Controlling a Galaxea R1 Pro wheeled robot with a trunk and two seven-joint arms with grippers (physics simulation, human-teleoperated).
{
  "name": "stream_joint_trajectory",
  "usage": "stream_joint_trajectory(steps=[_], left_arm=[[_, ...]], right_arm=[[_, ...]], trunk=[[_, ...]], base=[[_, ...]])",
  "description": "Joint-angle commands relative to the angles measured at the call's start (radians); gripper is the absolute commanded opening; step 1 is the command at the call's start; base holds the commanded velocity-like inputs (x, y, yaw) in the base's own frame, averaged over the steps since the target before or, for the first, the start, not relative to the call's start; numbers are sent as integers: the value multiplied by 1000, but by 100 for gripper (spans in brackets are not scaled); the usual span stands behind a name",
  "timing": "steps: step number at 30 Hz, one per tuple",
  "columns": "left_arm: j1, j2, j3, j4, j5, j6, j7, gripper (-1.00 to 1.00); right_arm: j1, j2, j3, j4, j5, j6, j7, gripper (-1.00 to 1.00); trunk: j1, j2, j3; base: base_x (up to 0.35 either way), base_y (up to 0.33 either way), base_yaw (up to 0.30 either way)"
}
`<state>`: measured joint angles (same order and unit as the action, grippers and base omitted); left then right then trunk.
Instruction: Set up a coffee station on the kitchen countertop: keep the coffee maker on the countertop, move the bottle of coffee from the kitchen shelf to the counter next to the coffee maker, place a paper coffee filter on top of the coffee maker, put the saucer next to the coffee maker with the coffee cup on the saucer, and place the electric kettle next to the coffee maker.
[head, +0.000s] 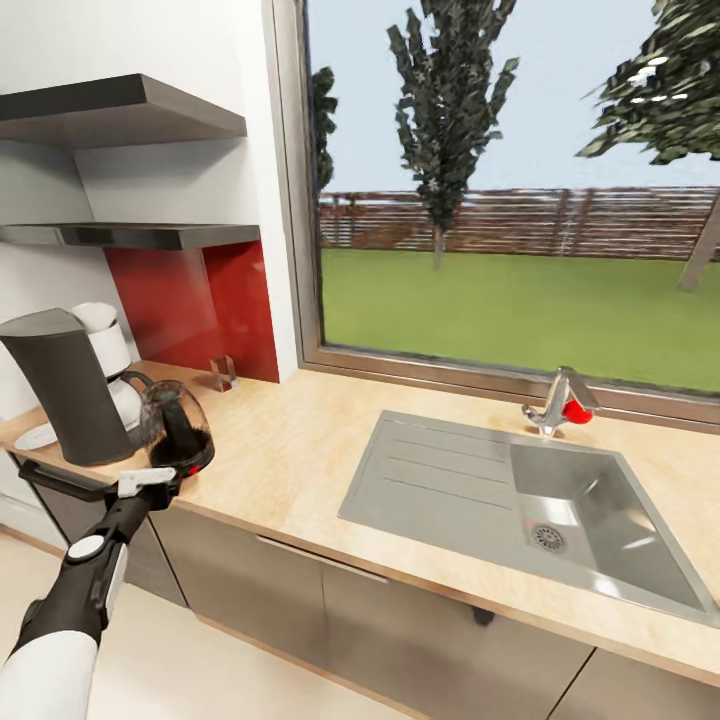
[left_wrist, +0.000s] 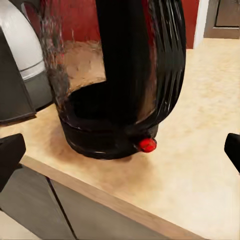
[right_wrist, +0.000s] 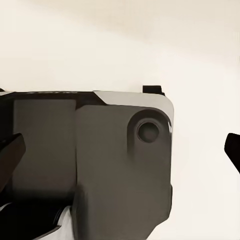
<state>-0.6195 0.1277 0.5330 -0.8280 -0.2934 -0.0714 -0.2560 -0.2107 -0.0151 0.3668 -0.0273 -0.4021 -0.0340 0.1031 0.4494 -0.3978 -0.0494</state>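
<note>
The left tool (left_wrist: 120, 150) is spread wide, holding nothing; the kettle (left_wrist: 120, 85) stands on the countertop (left_wrist: 200, 165) just ahead, apart from its fingertips (left_wrist: 10, 150).

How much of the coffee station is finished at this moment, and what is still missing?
Done: the coffee maker stands on the countertop with the kettle beside it; a white plate edge shows at its base. In hand: nothing, the left gripper is open by the kettle. Left: I cannot confirm the coffee bottle or the filter.

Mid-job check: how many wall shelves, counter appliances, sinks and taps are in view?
Black wall shelves: 2
Coffee maker: 1
Electric kettle: 1
Sink: 1
Tap: 1
Total: 6
</note>
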Motion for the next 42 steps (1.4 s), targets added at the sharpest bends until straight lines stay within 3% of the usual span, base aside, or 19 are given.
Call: stream_joint_trajectory(steps=[1,5,7,12,13,17,22,24,26,28,30,31,32,36,38,39,40,42], left_arm=[[0,0,15,-5,1,-6,-8,100],[9,19,86,-55,24,-5,-45,100],[25,52,228,-83,45,-6,-118,100],[46,88,310,-86,45,-7,-170,100],[77,97,345,-86,47,-8,-176,100],[198,107,376,-84,48,-31,-179,100],[300,101,372,-52,43,-90,-181,100],[341,98,368,3,34,-100,-182,100],[381,97,355,129,-25,-114,-181,100],[387,97,351,181,-73,-118,-181,100],[392,96,348,284,-186,-121,-175,100],[393,98,348,389,-295,-122,-167,100],[401,98,347,464,-374,-122,-151,100],[452,94,346,605,-563,-119,-44,100],[477,92,347,668,-620,-118,38,100],[494,92,347,725,-645,-115,125,100],[505,91,347,786,-655,-110,227,100],[523,84,347,831,-658,-109,311,100]], right_arm=[[-1,0,8,1,-11,-4,4,100],[-1,0,8,1,-11,-4,4,100],[-1,0,9,1,-12,-4,4,100],[-1,0,9,0,-12,-4,5,100],[-1,0,9,0,-12,-4,5,100],[-1,0,10,-2,-12,-5,7,100],[-1,4,10,-3,-12,-6,9,100],[-1,5,11,-3,-12,-6,9,100],[-1,6,9,-3,-14,-8,9,100],[-1,6,8,-4,-15,-13,9,100],[-1,6,8,-3,-16,-21,7,100],[-1,6,6,-3,-18,-24,6,100],[-1,7,6,-3,-18,-25,6,100],[-1,7,6,-4,-18,-26,6,100],[-1,7,5,-5,-19,-26,6,100],[-1,7,5,-5,-20,-26,7,100],[-1,6,4,-4,-19,-26,7,100],[-1,6,3,-4,-18,-26,7,100]], trunk=[[1,-2,-2],[1,-2,-2],[1,-2,-2],[1,-2,-2],[1,-2,-2],[1,-2,-2],[1,-2,-2],[1,-2,-2],[1,-2,-2],[1,-2,-2],[1,-2,-2],[1,-2,-2],[1,-2,-2],[1,-2,-2],[1,-2,-2],[1,-2,-2],[1,-2,-2],[1,-2,-2]], base=[[-3,0,0],[-1,0,0],[0,0,0],[0,0,0],[0,0,0],[0,0,0],[0,0,0],[0,0,0],[0,0,0],[0,0,0],[0,0,0],[0,0,0],[0,0,0],[0,0,0],[0,0,0],[0,0,0],[0,0,0],[0,0,0]])
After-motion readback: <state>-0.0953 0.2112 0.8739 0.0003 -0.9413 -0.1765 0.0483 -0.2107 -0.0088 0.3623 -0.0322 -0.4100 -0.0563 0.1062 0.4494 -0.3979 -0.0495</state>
